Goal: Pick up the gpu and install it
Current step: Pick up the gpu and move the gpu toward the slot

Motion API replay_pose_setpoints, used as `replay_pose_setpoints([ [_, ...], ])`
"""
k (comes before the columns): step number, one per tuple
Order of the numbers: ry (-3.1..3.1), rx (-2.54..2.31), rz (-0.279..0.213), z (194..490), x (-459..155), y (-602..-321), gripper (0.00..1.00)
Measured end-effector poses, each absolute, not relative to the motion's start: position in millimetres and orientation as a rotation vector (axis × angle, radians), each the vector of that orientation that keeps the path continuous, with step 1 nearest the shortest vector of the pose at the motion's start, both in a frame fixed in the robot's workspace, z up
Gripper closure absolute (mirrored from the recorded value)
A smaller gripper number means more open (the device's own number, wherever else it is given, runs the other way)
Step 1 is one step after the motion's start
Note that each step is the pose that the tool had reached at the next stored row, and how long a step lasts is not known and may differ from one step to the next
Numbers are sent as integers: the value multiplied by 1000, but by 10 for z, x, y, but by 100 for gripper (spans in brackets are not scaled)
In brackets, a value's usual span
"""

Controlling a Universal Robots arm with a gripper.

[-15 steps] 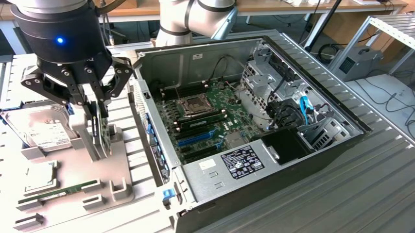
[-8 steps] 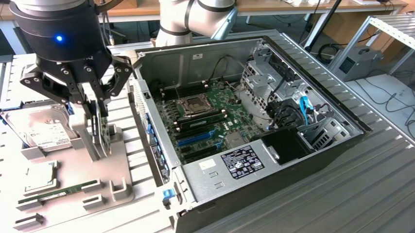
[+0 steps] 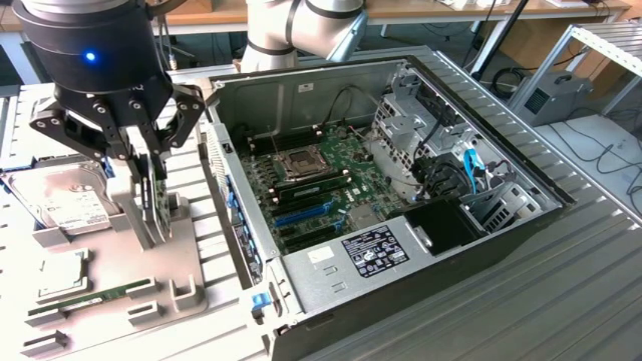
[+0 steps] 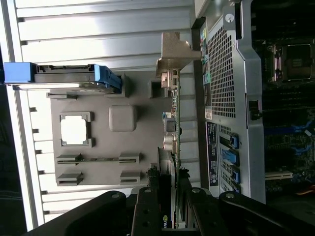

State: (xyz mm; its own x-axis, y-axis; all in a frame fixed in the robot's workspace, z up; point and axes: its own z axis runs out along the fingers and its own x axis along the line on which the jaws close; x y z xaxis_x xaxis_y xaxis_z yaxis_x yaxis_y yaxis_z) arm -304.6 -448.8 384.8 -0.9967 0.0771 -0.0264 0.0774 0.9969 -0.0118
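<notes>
Computer case point(image 3: 291, 94), side open, motherboard slots exposed for fitting; 3 o'clock in the exterior view. Holder tray point(image 3: 186, 252), 9 o'clock, stands parts upright for gripping. Gpu point(image 3: 155, 222), edge-on in its tray slot. Gripper point(image 3: 149, 184), fingers point(image 4: 147, 211) apparently clenched on the card.

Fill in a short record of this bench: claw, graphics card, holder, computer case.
claw: low over the graphics card
graphics card: on edge in the grey holder, outside the computer case
holder: also carries a hard drive and a memory stick
computer case: lying with its side open, circuit board showing
</notes>
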Motion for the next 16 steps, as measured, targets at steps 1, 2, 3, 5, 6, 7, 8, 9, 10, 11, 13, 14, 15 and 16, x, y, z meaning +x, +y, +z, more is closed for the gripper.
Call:
replay_pose_setpoints([
  [1,3113,121,-20,3852,-3046,-4489,74],
  [2,3113,120,-20,3854,-3046,-4489,74],
  [3,3113,120,-20,3857,-3046,-4488,74],
  [5,3113,120,-20,3864,-3046,-4489,74],
  [6,3113,121,-20,3868,-3046,-4488,74],
  [7,3113,121,-20,3874,-3046,-4489,74],
  [8,3113,121,-20,3879,-3046,-4488,74],
  [9,3113,121,-20,3884,-3046,-4489,74],
  [10,3113,120,-20,3892,-3046,-4489,74],
  [11,3113,120,-20,3898,-3046,-4489,74],
  [13,3113,121,-20,3907,-3046,-4488,74],
  [14,3113,120,-19,3912,-3046,-4489,74],
  [15,3113,120,-20,3917,-3046,-4489,74],
  [16,3113,121,-20,3923,-3046,-4489,74],
])
